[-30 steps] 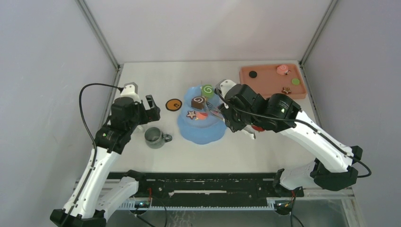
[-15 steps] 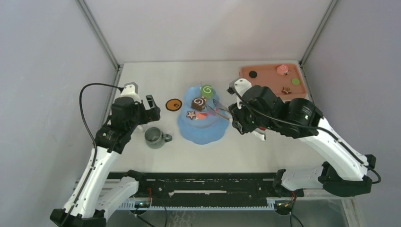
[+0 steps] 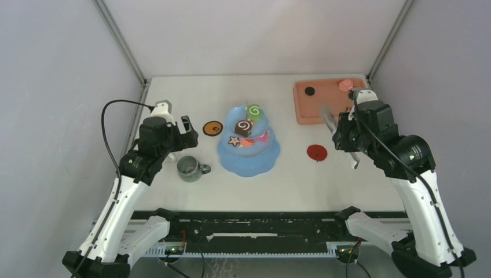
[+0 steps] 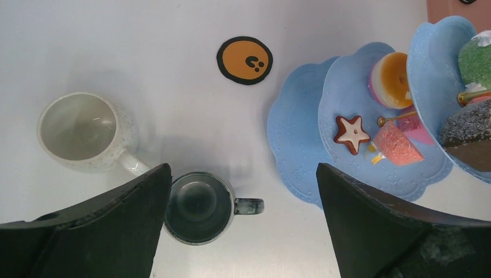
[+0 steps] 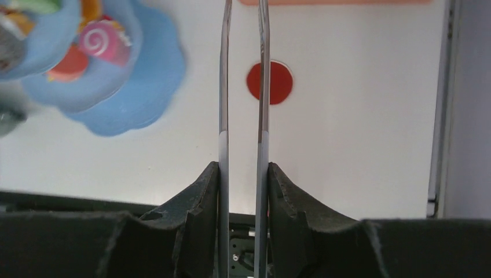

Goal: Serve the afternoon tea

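Tongs point(image 5: 223, 87) sit clamped in the right jaws, both blades squeezed near their base. Nothing shows between the blades in the wrist view, and the tips run off the top, so I cannot tell what they meet. Right arm point(image 3: 417, 185) reaches up the right side, wrist near the tray's point(image 3: 304, 110) near right corner, with the tongs blurred and aimed at it. A pink roll point(image 3: 346, 85) waits at the tray's far edge, a black disc point(image 3: 310, 91) to its left. Stand point(image 3: 249, 165) is mid-surface, well apart from the tray, its tiers loaded with pastries point(image 3: 243, 126): green swirl point(image 3: 253, 111) on top, star cookie point(image 4: 351, 132) lower down. A red disc point(image 3: 317, 152) lies between stand and right arm.

My read: these pastries are light, small and stiff, but a round one could squirt out of smooth metal blades. Pinch the roll gently across its widest sides. The stand looks top-heavy, so come in from the side and avoid nudging it.

Left arm point(image 3: 124, 191) is bent, wrist tilted well off straight down. The left jaws are spread wide and empty above the green mug point(image 4: 200, 207), with the white mug point(image 4: 87, 127) just beside it. Mugs look hard, glazed and heavier: grip over the rim wall, clear of the handle.
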Controlling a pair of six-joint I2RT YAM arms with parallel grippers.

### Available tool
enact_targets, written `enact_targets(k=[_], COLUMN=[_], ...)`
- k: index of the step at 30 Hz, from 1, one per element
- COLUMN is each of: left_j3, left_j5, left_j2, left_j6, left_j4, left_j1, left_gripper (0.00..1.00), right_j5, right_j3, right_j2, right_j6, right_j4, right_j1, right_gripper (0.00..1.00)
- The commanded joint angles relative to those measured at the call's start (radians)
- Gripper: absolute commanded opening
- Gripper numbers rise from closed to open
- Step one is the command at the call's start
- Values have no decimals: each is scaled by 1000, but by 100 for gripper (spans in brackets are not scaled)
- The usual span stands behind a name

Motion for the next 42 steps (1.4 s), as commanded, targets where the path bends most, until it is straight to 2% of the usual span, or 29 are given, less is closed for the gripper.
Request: enact_targets(k=[1, 6, 11, 18, 25, 35, 42], left_j3=[1, 14, 24, 55, 68, 68, 69], left_j5=[18, 42, 64, 55, 56, 33, 17], left_j2=[6, 28, 49, 100, 128, 146, 164], left_j6=[1, 7, 9, 29, 27, 26, 26], left_j4=[55, 60, 70, 82, 98, 102, 104], left_j1=[8, 8, 7, 7, 8, 7, 8], left_gripper=[100, 100, 100, 100, 100, 100, 100], right_j5=[-92, -146, -89, -103, -86, -30, -19], right_j3=[-119, -251, -259, -246, -198, -4, 27], right_j2=[1, 66, 182, 317, 433, 678, 760], right_j6=[37, 62, 46, 41, 57, 30, 24], right_j4=[206, 402, 481, 542, 616, 626, 626], right_j1=[-190, -424, -521, -626, -671, -679, -684], right_gripper=[38, 38, 39, 43, 46, 49, 51])
